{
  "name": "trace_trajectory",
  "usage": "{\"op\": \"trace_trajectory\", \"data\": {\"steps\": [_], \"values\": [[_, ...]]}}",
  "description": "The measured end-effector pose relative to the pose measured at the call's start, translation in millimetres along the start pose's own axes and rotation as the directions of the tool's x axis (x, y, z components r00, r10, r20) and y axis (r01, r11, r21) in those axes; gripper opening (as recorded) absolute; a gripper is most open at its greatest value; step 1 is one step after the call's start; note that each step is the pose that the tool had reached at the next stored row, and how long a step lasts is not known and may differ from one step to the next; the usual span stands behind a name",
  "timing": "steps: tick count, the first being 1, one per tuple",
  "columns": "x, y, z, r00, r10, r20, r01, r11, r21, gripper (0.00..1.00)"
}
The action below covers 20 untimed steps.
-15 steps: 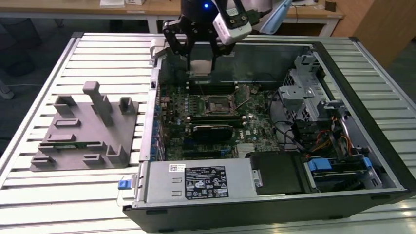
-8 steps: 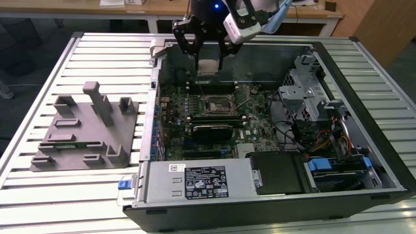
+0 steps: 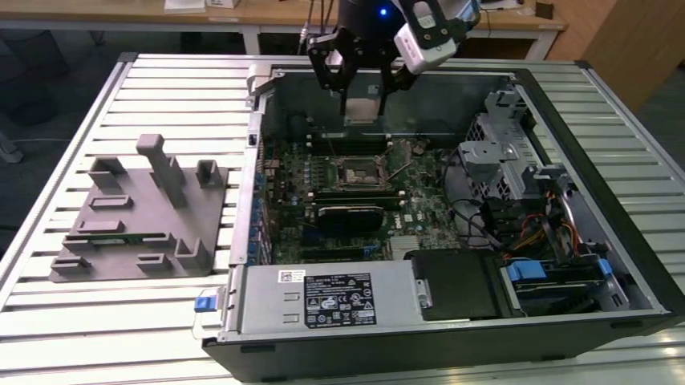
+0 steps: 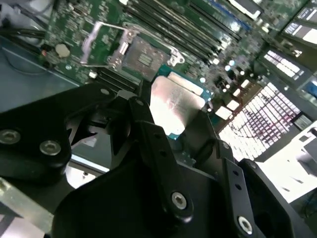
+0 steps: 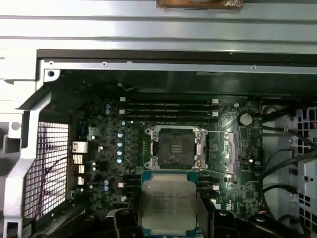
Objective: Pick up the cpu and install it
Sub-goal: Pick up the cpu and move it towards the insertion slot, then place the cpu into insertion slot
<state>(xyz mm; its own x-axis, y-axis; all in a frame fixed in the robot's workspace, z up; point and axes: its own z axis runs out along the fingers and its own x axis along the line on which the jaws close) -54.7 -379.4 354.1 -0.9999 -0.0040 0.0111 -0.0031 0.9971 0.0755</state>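
Gripper (image 3: 362,104) closed on the cpu (image 3: 362,118), one finger on each of two opposite edges. Chip hangs in the air over the open computer case (image 3: 631,241), above the motherboard (image 3: 423,208) and clear of it, silver top showing in both wrist views. CPU socket (image 5: 174,147) uncovered, load plate (image 5: 225,151) folded open beside it. Grey moulded tray (image 3: 128,216) on the slatted table (image 3: 64,321), outside the case at the exterior view's left.

Exterior view overlooks whole case (image 3: 450,90); both wrist views share socket (image 5: 174,146) (image 4: 140,58).
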Motion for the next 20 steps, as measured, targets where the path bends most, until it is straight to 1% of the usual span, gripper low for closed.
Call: {"op": "trace_trajectory", "data": {"steps": [7,10,16,20], "values": [[-20.0,-0.1,0.6,1.0,0.0,0.0001,0.0,1.0,-0.0001,0.53],[-22.2,-0.2,0.7,1.0,0.0,0.0001,0.0,1.0,0.0,0.53],[-22.6,-0.2,0.7,1.0,0.001,0.0003,-0.001,1.0,0.0009,0.53],[-22.7,0.0,1.2,0.9994,0.034,0.0033,-0.034,0.9994,0.0025,0.53]]}}
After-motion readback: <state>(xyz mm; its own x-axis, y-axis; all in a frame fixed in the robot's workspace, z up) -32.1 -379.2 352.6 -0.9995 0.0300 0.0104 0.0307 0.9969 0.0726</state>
